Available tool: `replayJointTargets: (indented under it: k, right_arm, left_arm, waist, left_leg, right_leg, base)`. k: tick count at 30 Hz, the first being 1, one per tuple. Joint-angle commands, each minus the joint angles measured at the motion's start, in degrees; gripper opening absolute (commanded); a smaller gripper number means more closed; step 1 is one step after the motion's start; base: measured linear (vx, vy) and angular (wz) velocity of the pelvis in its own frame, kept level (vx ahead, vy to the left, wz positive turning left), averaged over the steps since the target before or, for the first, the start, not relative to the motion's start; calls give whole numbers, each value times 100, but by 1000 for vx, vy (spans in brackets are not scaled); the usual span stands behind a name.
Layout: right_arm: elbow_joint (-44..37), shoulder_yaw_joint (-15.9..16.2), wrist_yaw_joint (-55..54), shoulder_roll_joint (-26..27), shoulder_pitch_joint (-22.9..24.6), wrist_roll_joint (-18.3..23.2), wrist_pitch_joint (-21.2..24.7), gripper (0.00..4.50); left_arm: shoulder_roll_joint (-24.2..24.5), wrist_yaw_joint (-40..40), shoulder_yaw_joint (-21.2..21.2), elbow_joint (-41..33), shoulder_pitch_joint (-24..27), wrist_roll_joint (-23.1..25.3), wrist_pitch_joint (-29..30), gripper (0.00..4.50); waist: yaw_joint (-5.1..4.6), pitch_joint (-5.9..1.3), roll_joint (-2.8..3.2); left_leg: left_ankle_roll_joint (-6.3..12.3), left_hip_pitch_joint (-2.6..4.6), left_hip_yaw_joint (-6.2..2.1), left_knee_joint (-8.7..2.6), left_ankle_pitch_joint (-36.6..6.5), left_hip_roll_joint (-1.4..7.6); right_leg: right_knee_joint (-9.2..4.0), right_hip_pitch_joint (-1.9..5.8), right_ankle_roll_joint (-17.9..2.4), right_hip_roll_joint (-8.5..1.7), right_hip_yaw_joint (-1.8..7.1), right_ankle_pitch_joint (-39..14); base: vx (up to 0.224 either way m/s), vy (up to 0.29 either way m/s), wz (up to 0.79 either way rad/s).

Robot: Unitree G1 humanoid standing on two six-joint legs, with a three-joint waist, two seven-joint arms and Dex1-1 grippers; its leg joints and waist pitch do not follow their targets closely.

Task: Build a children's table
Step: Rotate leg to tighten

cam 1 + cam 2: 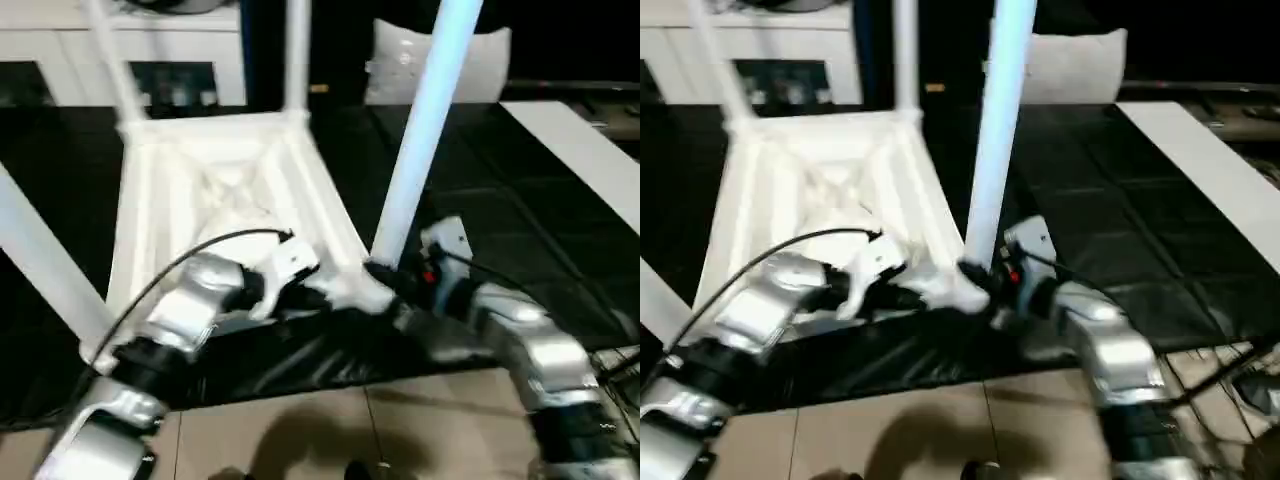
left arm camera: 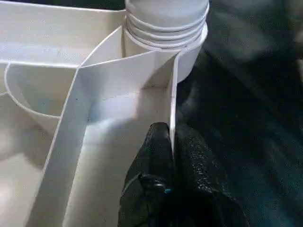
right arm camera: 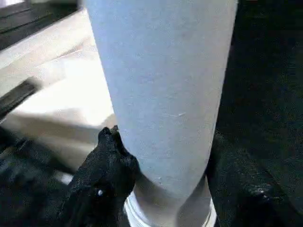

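Note:
The children's table (image 1: 220, 190) lies upside down on a black mat, ribbed underside up, with its white legs standing in the corner sockets. My left gripper (image 2: 171, 137) is shut on the thin rim wall of the table top, just beside the near-right corner socket (image 2: 165, 28). In the head view it sits at that near edge (image 1: 320, 290). My right gripper (image 3: 165, 142) straddles the base of the near-right leg (image 1: 425, 130), one black finger (image 3: 111, 156) pressed on each side, right above the socket. Other legs rise at the back (image 1: 297, 55) and at the near left (image 1: 40, 260).
A white cabinet (image 1: 60, 50) stands at the back left. A flat white board (image 1: 580, 150) lies on the mat to the right, and a white cushion-like shape (image 1: 490, 65) is behind the leg. Tan floor (image 1: 400, 430) begins at the mat's near edge.

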Motion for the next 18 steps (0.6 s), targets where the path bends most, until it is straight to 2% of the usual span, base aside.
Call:
replayJointTargets:
  k: [1,2,3,4,5,6,7,8,9,10,11,12,13,14,16,18]
  right_arm:
    - [336,206,-918,722,-121,-112,122,195]
    - [469,114,-1266,928,-186,-159,50,195]
    - [498,86,-1363,986,-203,-173,39,195]
    - [567,19,-1596,1123,-242,-206,12,195]
    - [702,-101,-1954,1362,-335,-223,8,195]
    - [736,-136,-2022,1429,-363,-206,16,195]
    - [736,-146,-1983,1457,-372,-159,-26,230]
    - [711,-131,-1951,1449,-367,-174,-98,251]
    - [711,-131,-1951,1449,-367,-174,-98,269]
    - [670,-101,-1877,1411,-343,-225,-202,275]
    - [631,-78,-1796,1370,-317,-262,-290,283]
    - [562,-113,-1676,1282,-262,-239,-344,293]
    - [495,-137,-1559,1200,-212,-236,-412,293]
    - [425,-144,-1466,1094,-158,-250,-511,312]
    - [335,-133,-1243,883,-81,-254,-639,320]
    - [144,-31,-577,267,124,-309,-948,334]
  left_arm:
    - [-554,790,160,-59,-459,-44,-6,0]
    - [-664,1018,207,20,-526,-9,-15,0]
    - [-688,1066,211,27,-539,4,-6,0]
    - [-746,1180,223,45,-570,37,14,0]
    - [-828,1350,216,71,-612,106,-23,0]
    - [-848,1392,213,78,-621,125,-50,0]
    - [-841,1399,197,92,-626,146,-129,0]
    - [-821,1416,176,92,-616,191,-201,0]
    - [-821,1416,176,92,-616,191,-201,0]
    - [-783,1368,143,74,-587,225,-286,0]
    - [-746,1299,116,53,-557,238,-360,0]
    - [-671,1179,87,27,-510,234,-421,0]
    - [-603,1071,64,5,-470,216,-449,0]
    - [-539,1007,60,-3,-436,199,-429,0]
    - [-434,869,42,13,-401,182,-489,0]
    - [-178,501,-15,68,-330,155,-674,0]
  waist:
    - [-3,-305,175]
    - [35,-278,172]
    - [129,-272,89]
    - [140,-276,-33]
    - [108,-235,-379]
    - [126,-299,-269]
    - [187,-431,-149]
    - [290,-477,-51]
    - [178,-506,-13]
    - [166,-511,-21]
    - [147,-494,-54]
    - [147,-463,-109]
    - [148,-442,-117]
    - [178,-458,-85]
    - [169,-456,-86]
    - [201,-499,-89]
  left_leg:
    - [-238,-24,-292,-856,-4169,553]
    - [-303,-129,-287,-1057,-4473,650]
    - [-332,-98,-132,-1179,-4698,583]
    - [-335,68,-40,-1007,-4479,395]
    - [-108,718,183,691,-1851,-425]
    - [77,351,84,560,-1440,-417]
    - [101,-191,-131,53,-1059,-148]
    - [147,-15,-140,-144,-925,-56]
    - [152,46,-198,-268,-664,122]
    - [202,42,-191,-337,-553,172]
    - [256,31,-165,-347,-664,155]
    - [284,71,-108,-335,-1156,91]
    - [284,66,-76,-299,-1402,-6]
    - [306,39,-79,-300,-1313,-11]
    - [320,32,-87,-311,-1251,16]
    - [381,-17,-97,-316,-1014,42]
  right_leg:
    - [122,416,-244,-249,256,-2584]
    - [554,466,-352,-200,366,-1928]
    - [791,399,-339,-144,562,-1571]
    - [532,227,-262,-151,692,-2355]
    - [-1016,-712,628,-489,492,-6888]
    - [-860,-259,606,-696,709,-6733]
    - [-373,446,595,-815,621,-5421]
    - [-386,240,528,-607,614,-4599]
    - [-138,174,-93,-397,538,-2418]
    - [-23,192,-578,-351,549,-1238]
    - [-40,196,-706,-349,549,-1201]
    - [-149,160,-735,-359,544,-1998]
    - [-254,157,-564,-389,542,-2904]
    - [-324,165,-363,-429,543,-3271]
    - [-342,135,-267,-405,534,-3286]
    - [-282,160,-252,-393,536,-2845]
  base:
    - [0,0,0]
    - [-68,7,-1]
    - [-54,-41,6]
    - [-24,-94,13]
    - [33,-86,12]
    - [110,-50,-23]
    - [80,3,-30]
    - [99,6,-21]
    - [0,0,0]
    - [0,0,0]
    - [0,0,0]
    - [0,0,0]
    - [0,0,0]
    - [0,0,0]
    - [0,0,0]
    - [0,0,0]
